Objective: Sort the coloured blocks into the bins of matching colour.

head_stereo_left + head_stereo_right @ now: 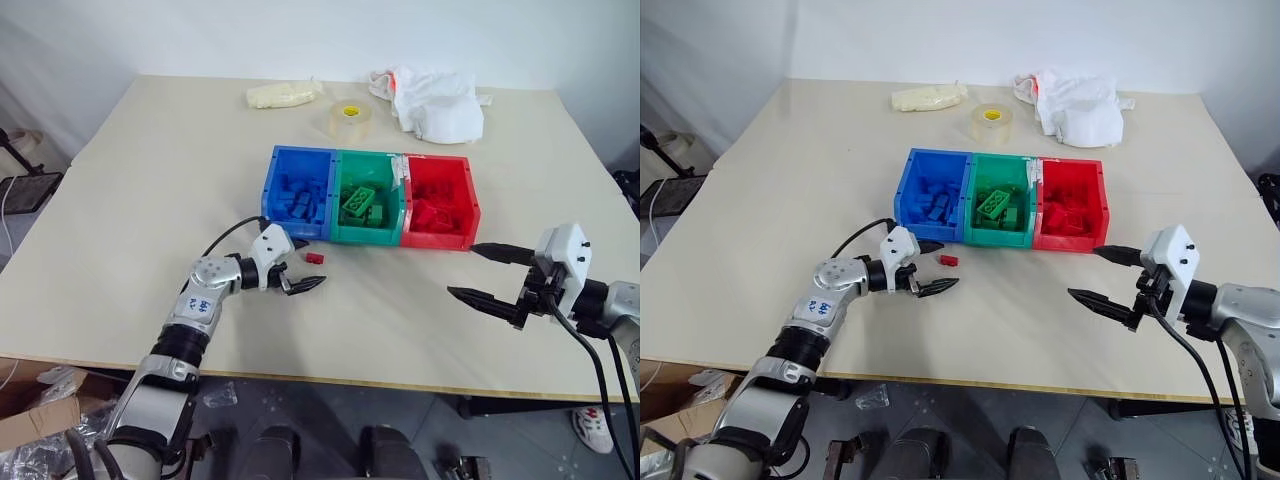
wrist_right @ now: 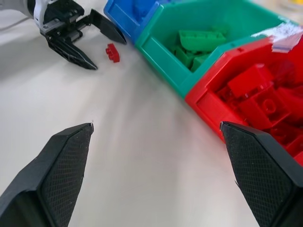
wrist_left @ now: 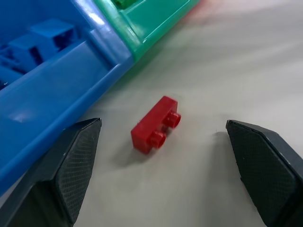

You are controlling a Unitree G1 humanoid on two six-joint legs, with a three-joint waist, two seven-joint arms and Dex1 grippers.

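beside the blue bin [image 1: 296, 160], one red block [image 1: 314, 258] remains unsorted; left gripper [image 1: 300, 266] unclenched around it, right gripper [image 1: 484, 272] released.

Robot lab: table with block bins, white walls.

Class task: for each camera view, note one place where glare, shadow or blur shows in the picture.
Left wrist view: white glare on the blue plastic bin's rim; the small red studded brick casts a soft shadow. Right wrist view: the red plastic bin blurs towards its far end. Left eye view: the cream table is softly shadowed by the left arm.
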